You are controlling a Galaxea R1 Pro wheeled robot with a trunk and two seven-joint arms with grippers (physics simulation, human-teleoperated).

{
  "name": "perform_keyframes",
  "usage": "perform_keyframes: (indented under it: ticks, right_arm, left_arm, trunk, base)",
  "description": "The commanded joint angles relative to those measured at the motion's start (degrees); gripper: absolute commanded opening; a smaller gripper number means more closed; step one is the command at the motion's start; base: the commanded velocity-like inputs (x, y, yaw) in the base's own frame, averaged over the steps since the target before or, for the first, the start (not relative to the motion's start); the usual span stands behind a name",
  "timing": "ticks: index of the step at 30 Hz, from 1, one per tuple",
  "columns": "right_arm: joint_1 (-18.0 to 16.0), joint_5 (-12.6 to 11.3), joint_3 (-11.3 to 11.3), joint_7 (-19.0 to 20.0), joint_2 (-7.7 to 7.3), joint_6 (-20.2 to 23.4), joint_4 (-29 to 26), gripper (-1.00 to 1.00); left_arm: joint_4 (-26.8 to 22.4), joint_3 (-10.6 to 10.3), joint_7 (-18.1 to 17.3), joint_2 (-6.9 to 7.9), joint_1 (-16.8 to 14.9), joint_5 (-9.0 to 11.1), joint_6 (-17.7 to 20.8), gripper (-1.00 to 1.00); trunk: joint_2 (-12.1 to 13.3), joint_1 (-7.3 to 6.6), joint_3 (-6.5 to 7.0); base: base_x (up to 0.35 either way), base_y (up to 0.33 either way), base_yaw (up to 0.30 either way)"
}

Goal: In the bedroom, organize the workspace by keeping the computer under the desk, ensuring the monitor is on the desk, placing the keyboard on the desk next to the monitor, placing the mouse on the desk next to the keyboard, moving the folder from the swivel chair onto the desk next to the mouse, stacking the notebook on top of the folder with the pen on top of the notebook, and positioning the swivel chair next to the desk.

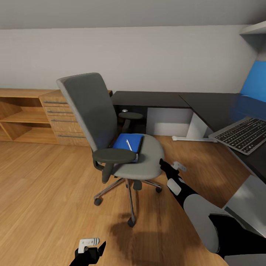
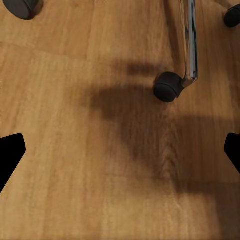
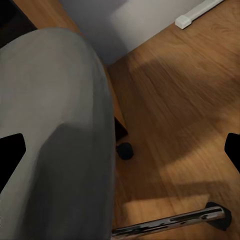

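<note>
The grey swivel chair [image 1: 111,136] stands mid-floor, turned towards the right-hand part of the black desk [image 1: 207,105]. A blue folder [image 1: 127,142] lies on its seat with a white pen [image 1: 128,145] on top. The notebook is hard to make out. The keyboard [image 1: 244,135] rests on the desk at the right. My right gripper [image 1: 173,167] hovers open just off the seat's front right edge; its wrist view looks down past the seat [image 3: 55,125]. My left gripper [image 1: 90,246] hangs open low over the floor near a chair castor [image 2: 167,86].
Low oak shelving and drawers [image 1: 55,118] line the back wall at left. A bright blue panel [image 1: 255,81] stands at the desk's far right. The desk's white foot bar [image 1: 188,139] lies on the floor. A silver-grey leg panel stands by the near desk edge.
</note>
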Motion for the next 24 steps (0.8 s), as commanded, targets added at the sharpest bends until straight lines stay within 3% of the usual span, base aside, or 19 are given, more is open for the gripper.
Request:
perform_keyframes:
  ticks: [1,14,24]
  right_arm:
    - [0.0,-0.11,-0.09,0.02,0.03,-0.13,2.64,1.0]
    - [0.0,-0.13,-0.09,0.02,-0.03,-0.13,2.69,1.0]
    - [0.0,-0.13,-0.09,0.02,-0.04,-0.13,2.72,1.0]
  left_arm:
    - [-0.03,0.24,-0.46,-0.06,-0.02,0.47,0.35,1.0]
    - [-0.03,0.24,-0.46,-0.06,-0.04,0.47,0.35,1.0]
    - [-0.03,0.24,-0.46,-0.06,-0.04,0.47,0.35,1.0]
  trunk:
    - [-0.01,0.0,-0.03]
    - [-0.01,0.0,0.14]
    - [-0.01,0.0,0.14]
  base:
    - [0.0,0.07,-0.059]
    - [0.0,0.121,-0.215]
    - [0.0,0.141,-0.134]
